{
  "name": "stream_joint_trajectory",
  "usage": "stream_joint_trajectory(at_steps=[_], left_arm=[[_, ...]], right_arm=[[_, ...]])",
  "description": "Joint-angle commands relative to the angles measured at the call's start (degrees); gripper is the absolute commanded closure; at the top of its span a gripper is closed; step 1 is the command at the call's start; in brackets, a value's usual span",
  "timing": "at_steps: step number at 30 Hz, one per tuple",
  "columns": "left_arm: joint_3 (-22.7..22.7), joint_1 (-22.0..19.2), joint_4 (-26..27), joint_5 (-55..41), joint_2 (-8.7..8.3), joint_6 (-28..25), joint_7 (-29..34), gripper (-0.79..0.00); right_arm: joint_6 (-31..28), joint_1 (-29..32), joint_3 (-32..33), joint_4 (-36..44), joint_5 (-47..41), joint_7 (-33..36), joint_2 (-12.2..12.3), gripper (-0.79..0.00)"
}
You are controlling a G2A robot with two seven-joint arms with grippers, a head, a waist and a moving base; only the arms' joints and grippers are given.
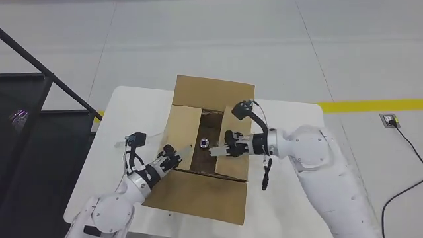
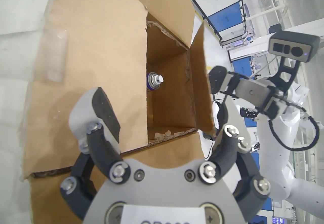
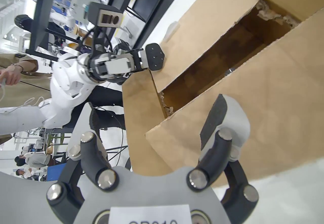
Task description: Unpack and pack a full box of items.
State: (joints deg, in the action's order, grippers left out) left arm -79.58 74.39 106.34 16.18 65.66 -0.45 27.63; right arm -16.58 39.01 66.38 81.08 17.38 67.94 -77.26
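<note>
A brown cardboard box (image 1: 198, 195) sits on a white table (image 1: 132, 112) with its near and far flaps folded open; the nearest flap lies flat toward the robot.

Just past that flap, the left gripper (image 1: 177, 153) hovers over the box's left flap, at the edge of the opening. Its fingers (image 2: 101, 100) are spread wide and hold nothing.

Opposite it, the right gripper (image 1: 221, 151) is at the raised right flap, also spread wide and empty. Whether it touches the cardboard cannot be made out.

Between the two grippers and well below them, a spray can (image 2: 154, 81) stands upright on the floor of the box. It has a blue body and a white nozzle, and neither gripper touches it.

Beyond the opening, the far flap stands open at the back.
</note>
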Motion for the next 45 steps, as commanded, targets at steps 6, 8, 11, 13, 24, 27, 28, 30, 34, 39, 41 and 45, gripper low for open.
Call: stream_joint_trajectory(at_steps=[6, 8, 11, 13, 24, 27, 28, 30, 34, 39, 41, 45], left_arm=[[-3.8, 1.4, 1.0, -3.0, -0.09, 0.3, -3.1, -0.785], [-5.6, 2.1, 1.6, -3.7, -0.23, 0.1, -3.2, -0.785], [-8.7, 3.9, 2.6, -5.7, -0.60, -1.1, -0.8, -0.785], [-11.5, 5.7, 3.1, -7.1, -0.95, -3.0, 1.5, -0.785], [-25.8, 15.0, -2.0, -19.8, -3.25, -15.5, 25.5, -0.785], [-24.8, 15.2, -4.0, -21.2, -3.69, -17.8, 32.1, -0.785], [-23.9, 15.1, -4.4, -21.2, -3.82, -18.4, 34.2, -0.785], [-22.4, 14.6, -5.1, -19.7, -4.07, -19.2, 37.1, -0.785], [-19.4, 13.2, -6.4, -21.3, -4.32, -19.9, 40.7, -0.785], [-18.4, 11.9, -6.9, -29.0, -4.53, -20.9, 42.9, -0.785], [-18.8, 11.7, -6.7, -32.2, -4.67, -21.3, 43.8, -0.785], [-19.9, 11.8, -5.6, -37.3, -4.94, -21.7, 44.8, -0.785]], right_arm=[[-1.0, -5.6, -7.5, -11.7, 0.6, -6.0, -1.7, -0.785], [-1.2, -6.4, -8.3, -13.8, 0.7, -6.7, -1.9, -0.785], [-2.5, -7.1, -9.1, -15.3, 0.1, -7.5, -2.1, -0.785], [-4.8, -6.9, -8.9, -14.8, -0.6, -8.0, -2.0, -0.785], [-7.4, 1.6, -1.6, 1.7, 7.3, -17.4, 0.8, -0.785], [-4.2, 3.4, 0.0, 4.6, 8.6, -20.5, 1.1, -0.785], [-2.7, 3.8, 0.6, 5.1, 9.2, -21.6, 1.2, -0.785], [1.9, 4.4, 1.5, 6.2, 12.5, -24.7, 1.3, -0.785], [10.1, 5.1, 1.5, 7.8, 17.3, -30.0, 1.2, -0.785], [18.9, 4.6, 1.3, 6.2, 21.8, -36.9, 0.8, -0.785], [20.5, 4.0, 1.7, 4.4, 20.9, -40.1, 0.6, -0.785], [24.8, 0.7, 1.2, -1.8, 21.0, -42.7, -0.1, -0.785]])
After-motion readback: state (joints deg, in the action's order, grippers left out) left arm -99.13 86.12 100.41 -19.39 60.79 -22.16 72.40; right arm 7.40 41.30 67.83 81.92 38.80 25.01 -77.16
